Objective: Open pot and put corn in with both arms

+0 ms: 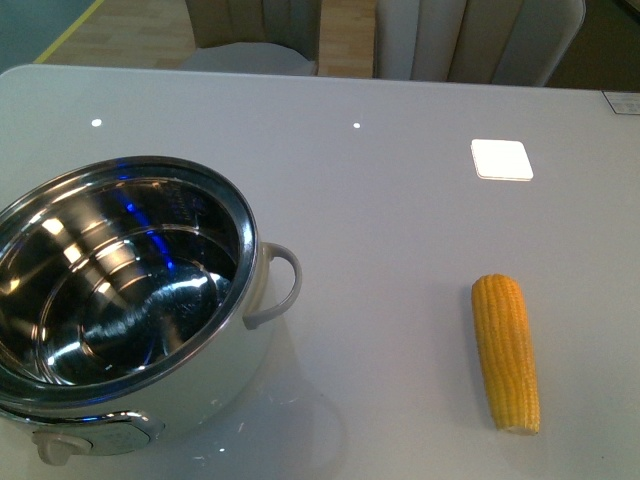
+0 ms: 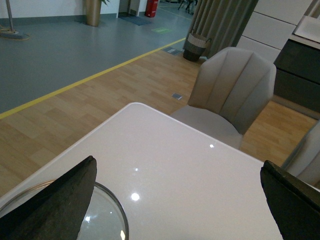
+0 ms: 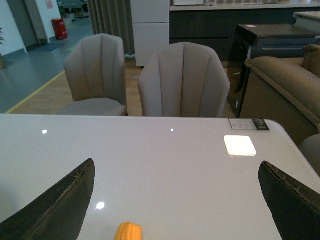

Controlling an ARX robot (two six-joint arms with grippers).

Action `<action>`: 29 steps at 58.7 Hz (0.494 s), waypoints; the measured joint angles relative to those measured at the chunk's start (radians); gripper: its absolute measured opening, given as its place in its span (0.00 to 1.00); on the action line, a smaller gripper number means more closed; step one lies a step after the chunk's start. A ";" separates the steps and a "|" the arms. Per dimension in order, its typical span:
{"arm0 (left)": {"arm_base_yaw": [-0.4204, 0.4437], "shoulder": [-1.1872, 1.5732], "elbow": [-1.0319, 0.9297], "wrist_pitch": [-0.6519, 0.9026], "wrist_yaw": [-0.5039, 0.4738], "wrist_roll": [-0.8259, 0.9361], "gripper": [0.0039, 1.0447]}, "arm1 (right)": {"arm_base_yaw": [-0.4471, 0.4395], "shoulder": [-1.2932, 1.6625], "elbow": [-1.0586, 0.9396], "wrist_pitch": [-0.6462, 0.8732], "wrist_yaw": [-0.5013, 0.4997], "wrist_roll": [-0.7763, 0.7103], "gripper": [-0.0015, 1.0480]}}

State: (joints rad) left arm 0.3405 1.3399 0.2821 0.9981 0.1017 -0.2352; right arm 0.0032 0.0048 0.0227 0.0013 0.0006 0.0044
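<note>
Looking over glossy pale-grey table (image 1: 400, 200), rounded corners, ceiling-light spots reflected on top; bright white square patch (image 1: 502, 159) toward far right side. Seeing beyond far edge two beige padded chairs (image 3: 184, 82), wood floor (image 2: 150, 95) w/ yellow line (image 2: 75, 85) bordering grey floor (image 2: 60, 50), brown sofa (image 3: 280, 90) off to right, dark cabinets (image 3: 200, 25) at back.

Finding left gripper (image 2: 178, 162) held above table nr a corner, tilted to look across tabletop twd a chair; black fingers (image 2: 55, 205) spread wide, nothing btwn them. Same w/ right gripper (image 3: 176, 164): above table, facing chairs, fingers wide apart, gripping nothing.

Spotting pot (image 1: 250, 330) at near left of table, upright, lid off, cream loop handle (image 1: 283, 285) pointing twd table centre; inside only bare shiny steel w/ blue & white reflections. Catching part of glass lid (image 2: 107, 215), steel-rimmed, on table beside one left-gripper finger, rest hidden behind it. Placing corn (image 1: 506, 350) on table at near right, well apart from pot, lying lengthwise away from robot; one end of it showing below right gripper, btwn its fingers.
</note>
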 joint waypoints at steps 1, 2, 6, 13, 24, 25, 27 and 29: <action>-0.003 -0.010 -0.005 -0.003 0.001 0.001 0.94 | 0.000 0.000 0.000 0.000 0.000 0.000 0.92; -0.007 -0.027 -0.014 -0.009 0.003 0.002 0.94 | 0.000 0.000 0.000 0.000 0.000 0.000 0.92; -0.021 -0.080 -0.045 -0.032 0.007 0.009 0.94 | 0.000 0.000 0.000 0.000 0.000 0.000 0.92; -0.035 -0.135 -0.087 -0.060 0.000 0.014 0.94 | 0.000 0.000 0.000 0.000 0.000 0.000 0.92; -0.077 -0.184 -0.127 -0.094 -0.032 0.013 0.94 | 0.000 0.000 0.000 0.000 0.000 0.000 0.92; -0.084 -0.190 -0.130 -0.097 -0.037 0.013 0.94 | 0.000 0.000 0.000 0.000 0.000 0.000 0.92; -0.092 -0.198 -0.135 -0.097 -0.039 0.013 0.94 | 0.000 0.000 0.000 0.000 0.000 0.000 0.92; -0.109 -0.211 -0.140 -0.106 -0.050 0.012 0.94 | 0.000 0.000 0.000 0.000 0.000 0.000 0.92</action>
State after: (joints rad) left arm 0.2317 1.1286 0.1417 0.8917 0.0513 -0.2230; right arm 0.0032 0.0048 0.0227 0.0013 0.0006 0.0044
